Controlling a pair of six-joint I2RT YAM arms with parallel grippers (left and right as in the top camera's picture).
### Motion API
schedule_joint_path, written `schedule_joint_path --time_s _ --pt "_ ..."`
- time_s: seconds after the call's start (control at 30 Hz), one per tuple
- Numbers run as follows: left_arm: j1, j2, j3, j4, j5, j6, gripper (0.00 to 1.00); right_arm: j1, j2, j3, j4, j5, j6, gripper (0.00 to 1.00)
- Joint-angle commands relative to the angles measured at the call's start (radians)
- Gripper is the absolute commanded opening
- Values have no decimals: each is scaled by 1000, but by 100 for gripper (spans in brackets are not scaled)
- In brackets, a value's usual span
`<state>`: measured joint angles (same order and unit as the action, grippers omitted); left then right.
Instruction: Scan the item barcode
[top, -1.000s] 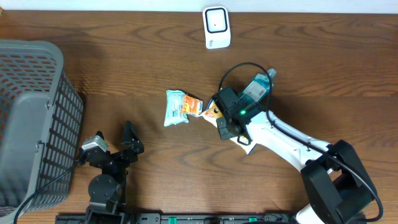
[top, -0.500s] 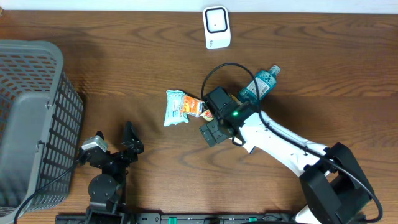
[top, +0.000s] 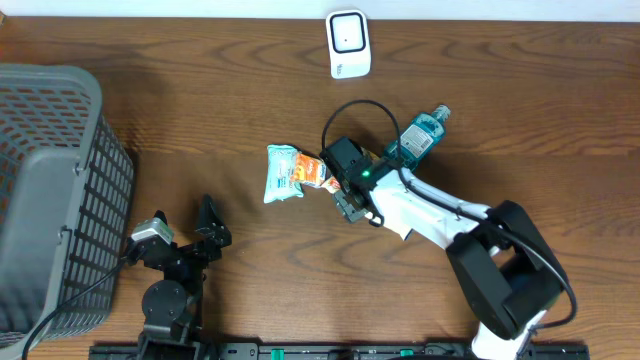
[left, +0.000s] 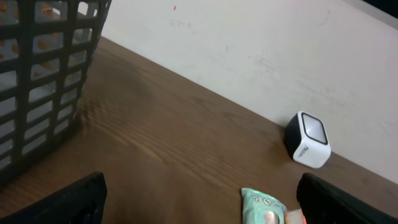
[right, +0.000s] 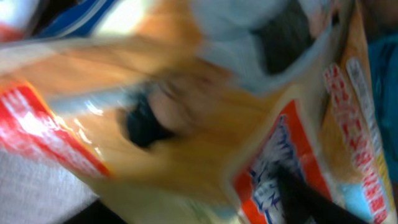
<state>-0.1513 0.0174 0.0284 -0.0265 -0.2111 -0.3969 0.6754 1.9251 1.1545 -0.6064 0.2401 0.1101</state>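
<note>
A brown wooden table (top: 200, 110) runs up to a pale wall, and the job looks to be at the pick-up step. The right gripper (top: 338, 188) is pressed in on an orange snack packet (top: 312, 172) at mid-table, so close that the packet fills its wrist view in a blur. Whether it has clamped the packet or only sits around it cannot be told. The next move likely calls for a sure hold, a lift, and a carry forward to the white scanner (top: 348, 42), well ahead of the gripper by the wall, barcode turned to its face. The barcode itself is not visible. A grey basket (top: 50, 190) sits far to the gripper's left. A teal bottle (top: 418, 135) lies just to its right, near the carrying path. A small orange packet (top: 282, 172) lies against the larger one and may drag along. The left gripper (top: 183, 213) rests well away, spread wide and empty.
</note>
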Motion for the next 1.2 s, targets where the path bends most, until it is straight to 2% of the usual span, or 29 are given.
schedule_joint_path --time_s 0.0,0.2,0.27,0.4,0.47,0.6,0.8,0.87,1.03,1.17 --pt "4 1 -20 -34 -6 -8 98 -16 163 -70 -14 -124 -14 2" --pt "4 1 -20 -34 -6 -9 98 -27 122 -50 -77 -455 -19 1" --pt "4 1 -20 -34 -6 -9 98 -38 74 -28 -117 -611 -76 1" --pt "4 1 -20 -34 -6 -9 98 -93 -79 16 -166 -1094 -261 1" --pt "4 1 -20 -34 -6 -8 98 -129 -157 21 -163 -1248 -320 1" --pt "4 1 -20 -34 -6 -9 98 -205 -286 21 -173 -1400 -320 1" --pt "4 1 -20 -34 -6 -9 98 -261 -347 21 -171 -1802 -321 1" --pt "4 1 -20 -34 -6 -8 98 -266 -349 22 -160 -1802 -268 1" --pt "4 1 -20 -34 -6 -9 98 -266 -349 22 -106 -1802 -378 1" --pt "4 1 -20 -34 -6 -9 98 -266 -349 22 -23 -1802 -382 1"
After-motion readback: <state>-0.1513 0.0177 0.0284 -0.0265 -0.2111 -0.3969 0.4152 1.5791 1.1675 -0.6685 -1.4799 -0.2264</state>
